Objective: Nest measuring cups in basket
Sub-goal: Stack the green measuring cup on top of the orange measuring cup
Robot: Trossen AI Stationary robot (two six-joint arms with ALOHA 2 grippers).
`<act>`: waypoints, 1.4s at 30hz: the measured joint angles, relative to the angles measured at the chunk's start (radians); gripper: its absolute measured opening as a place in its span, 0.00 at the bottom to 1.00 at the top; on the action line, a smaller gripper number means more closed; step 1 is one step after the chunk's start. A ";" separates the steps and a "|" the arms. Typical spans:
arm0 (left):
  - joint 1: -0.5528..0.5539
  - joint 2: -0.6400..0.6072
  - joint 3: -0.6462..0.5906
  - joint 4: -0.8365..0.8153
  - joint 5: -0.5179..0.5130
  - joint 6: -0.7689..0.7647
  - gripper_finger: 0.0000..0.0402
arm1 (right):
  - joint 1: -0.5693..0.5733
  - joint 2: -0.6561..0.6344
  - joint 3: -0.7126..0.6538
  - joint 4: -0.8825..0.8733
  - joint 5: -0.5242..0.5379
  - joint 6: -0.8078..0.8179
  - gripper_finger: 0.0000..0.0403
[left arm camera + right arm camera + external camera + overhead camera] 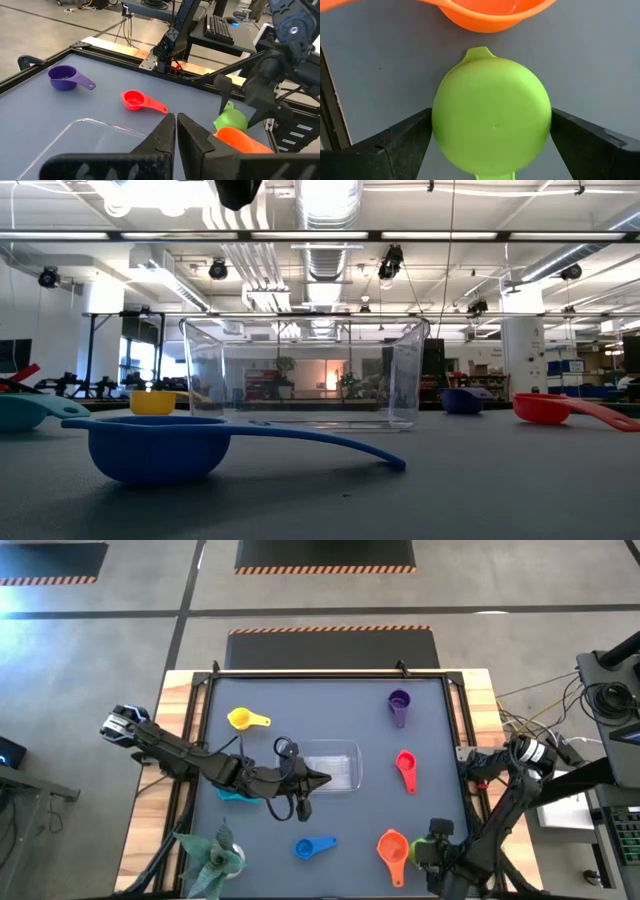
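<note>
Right tool (490, 135) sits at the near right corner of the dark surface (330, 810), and I see its two fingers clenched on the green measuring cup (491, 117), one on each side of the bowl. Just beside that cup lies the orange measuring cup (392, 845).

My left tool (318, 778) reaches in from the left and hovers at the left edge of the clear basket (345, 762), its fingers pressed together with nothing between them. The basket stands at the middle of the surface, with no cup inside it.

Other cups lie scattered around it, well apart: yellow measuring cup (241, 719) at the far left, purple measuring cup (399, 701) at the far right, red measuring cup (405, 764) right of the basket, blue measuring cup (306, 848) near me, and teal measuring cup (232, 795) partly hidden under the left arm.
</note>
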 joint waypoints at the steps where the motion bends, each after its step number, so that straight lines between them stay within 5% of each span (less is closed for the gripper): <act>1: 0.000 0.000 0.000 0.000 0.000 0.000 0.00 | -0.001 -0.001 -0.010 0.006 -0.003 -0.002 0.92; 17: 0.000 0.000 0.000 0.000 0.000 0.013 0.00 | -0.002 -0.049 -0.005 -0.026 0.041 -0.015 0.82; 28: 0.000 0.000 -0.006 -0.002 0.001 0.035 0.00 | 0.038 -0.354 -0.025 -0.070 0.426 0.118 0.82; 33: 0.000 0.000 -0.006 0.000 0.002 0.035 0.00 | 0.047 -0.492 -0.109 0.083 0.570 0.064 0.82; 42: -0.002 0.023 -0.006 0.059 0.007 0.047 0.00 | 0.025 -0.655 -0.354 0.578 0.659 -0.209 0.82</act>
